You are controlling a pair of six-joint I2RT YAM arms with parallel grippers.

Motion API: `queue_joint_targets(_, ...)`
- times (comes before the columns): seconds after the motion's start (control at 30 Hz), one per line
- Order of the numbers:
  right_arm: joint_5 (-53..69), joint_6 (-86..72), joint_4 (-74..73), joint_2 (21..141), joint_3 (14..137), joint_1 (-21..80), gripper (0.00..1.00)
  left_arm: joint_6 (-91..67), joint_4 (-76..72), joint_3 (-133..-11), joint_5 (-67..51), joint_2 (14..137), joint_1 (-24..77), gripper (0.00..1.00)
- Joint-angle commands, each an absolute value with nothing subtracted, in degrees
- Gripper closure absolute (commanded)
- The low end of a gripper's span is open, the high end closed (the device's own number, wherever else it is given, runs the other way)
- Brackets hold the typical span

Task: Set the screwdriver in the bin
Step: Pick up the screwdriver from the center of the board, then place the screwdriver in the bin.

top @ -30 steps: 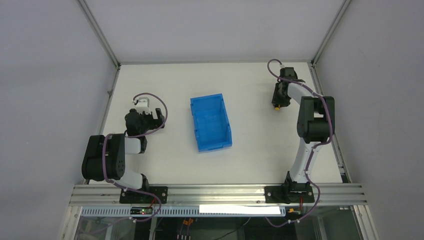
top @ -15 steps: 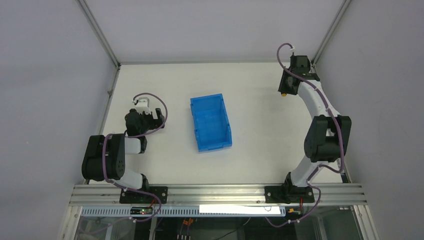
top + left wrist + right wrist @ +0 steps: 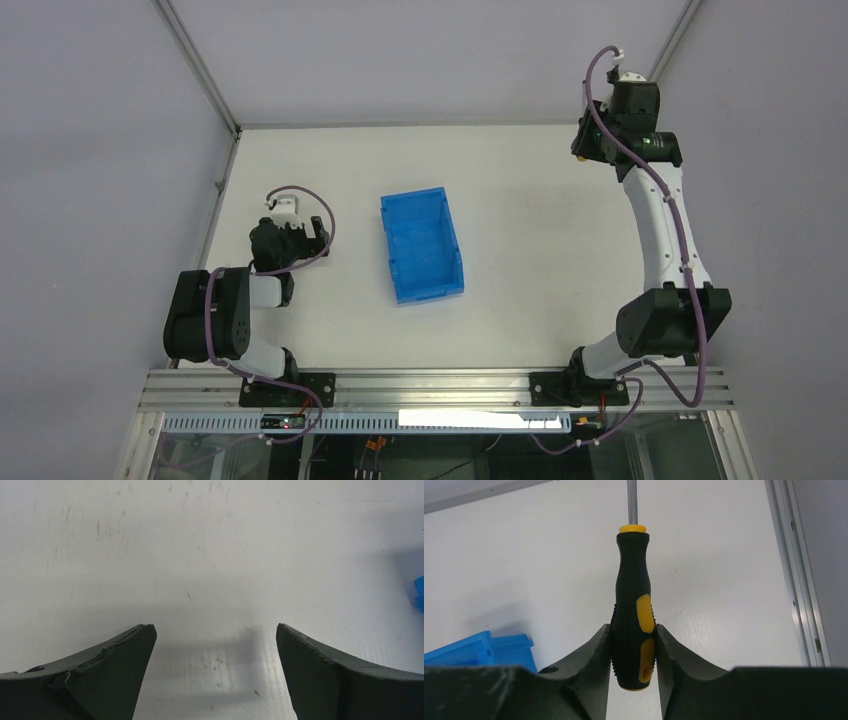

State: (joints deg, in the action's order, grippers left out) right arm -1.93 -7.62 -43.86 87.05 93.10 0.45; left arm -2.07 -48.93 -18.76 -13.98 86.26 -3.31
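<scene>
You lose the shaft tip of the screwdriver (image 3: 633,605) past the top edge. The right tool (image 3: 633,632) clamps its handle, well apart from the bin (image 3: 388,240), to its far right. The left tool (image 3: 215,630) gapes empty, left of the bin.

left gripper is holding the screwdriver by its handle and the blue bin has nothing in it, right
Not quite: the right gripper holds the screwdriver by its handle, as the right wrist view shows. The left gripper is open and holds nothing. The bin does have nothing in it.
</scene>
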Motion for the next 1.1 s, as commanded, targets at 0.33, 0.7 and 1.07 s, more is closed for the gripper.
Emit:
queue_joint_targets(0.33,-1.84,-8.26,-49.96,78.48,102.16,10.89,1.0,-1.41,-50.53,-19.82,-13.89,86.48,-2.77,0.01)
queue_joint_targets(0.7,-4.7,-11.13,-48.44,78.66,103.4,29.05,1.0,-1.41,-50.54,-19.86,-13.89,86.48,-2.73,0.01)
queue_joint_targets(1.07,-10.18,-12.21,-43.67,81.53,100.62,45.22,1.0,-1.41,-50.54,-19.86,-13.89,86.47,-2.72,0.01)
